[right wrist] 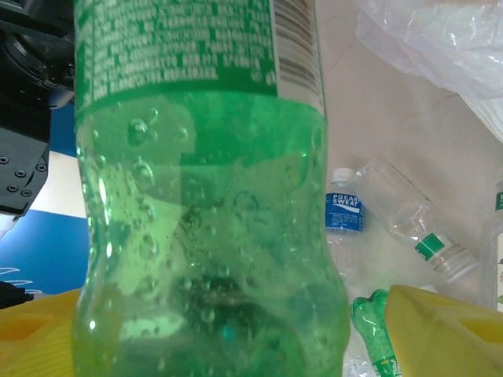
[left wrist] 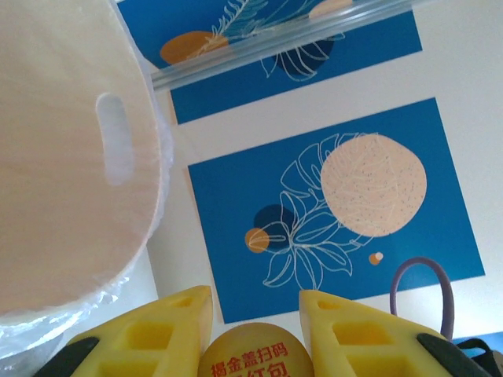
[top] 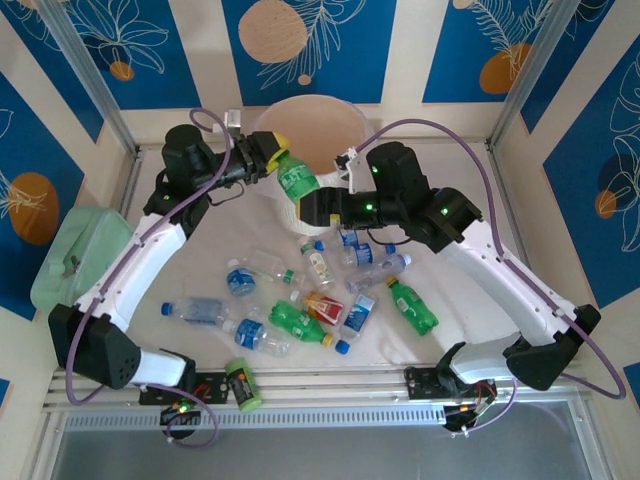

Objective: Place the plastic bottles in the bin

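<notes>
A green bottle [top: 297, 181] hangs slantwise just in front of the bin [top: 322, 122], a round white wastebasket. My left gripper [top: 272, 152] is shut on its gold cap [left wrist: 255, 355], which sits between the yellow fingers [left wrist: 185, 326]. My right gripper [top: 313, 205] is open wide around the bottle's lower body [right wrist: 212, 236], a gap showing beside the right finger [right wrist: 444, 330]. Several other bottles lie on the table: clear blue-labelled ones [top: 240, 281], green ones [top: 411, 306] and a red-labelled one [top: 322, 306]. The bin's wall [left wrist: 63, 157] fills the left of the left wrist view.
A pale green boxy container [top: 75, 250] stands at the left edge. A short green-and-black cylinder [top: 241, 385] lies by the front rail. The bin's liner [right wrist: 440, 47] hangs at upper right in the right wrist view, above a clear blue-labelled bottle [right wrist: 343, 212].
</notes>
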{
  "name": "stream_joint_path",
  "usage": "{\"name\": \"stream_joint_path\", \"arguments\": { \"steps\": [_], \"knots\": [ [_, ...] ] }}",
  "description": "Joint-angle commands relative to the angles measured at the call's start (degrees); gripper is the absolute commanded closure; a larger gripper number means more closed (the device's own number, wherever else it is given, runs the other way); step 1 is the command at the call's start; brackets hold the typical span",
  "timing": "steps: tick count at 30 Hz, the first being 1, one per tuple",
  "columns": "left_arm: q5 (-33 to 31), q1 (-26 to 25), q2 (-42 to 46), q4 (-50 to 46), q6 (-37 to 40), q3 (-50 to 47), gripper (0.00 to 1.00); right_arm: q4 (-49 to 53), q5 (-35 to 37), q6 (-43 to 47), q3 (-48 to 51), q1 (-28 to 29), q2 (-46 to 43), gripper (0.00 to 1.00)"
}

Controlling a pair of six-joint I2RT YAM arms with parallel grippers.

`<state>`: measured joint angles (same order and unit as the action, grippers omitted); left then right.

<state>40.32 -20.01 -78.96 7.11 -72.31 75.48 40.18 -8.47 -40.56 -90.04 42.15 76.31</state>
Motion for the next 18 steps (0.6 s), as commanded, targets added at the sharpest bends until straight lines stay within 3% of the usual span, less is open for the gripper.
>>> {"name": "stream_joint_path", "arguments": {
  "steps": [1, 13, 18],
  "knots": [
    [2.2, -0.8, -0.3, 3.1, -0.6, 1.9, 0.77, -1.1, -1.8, 0.0, -2.0, -0.5, 0.1, 0.18],
    [2.8, -1.6, -1.3, 2.7, 0.2, 1.9, 0.77, -2.1, -2.2, -0.5, -1.4, -1.5, 0.3, 0.32],
    [2.1, -1.6, -1.3, 1.3, 1.4, 1.9, 0.71, -2.2, -2.1, -0.6, -0.8, -1.5, 0.2, 0.37]
  ]
}}
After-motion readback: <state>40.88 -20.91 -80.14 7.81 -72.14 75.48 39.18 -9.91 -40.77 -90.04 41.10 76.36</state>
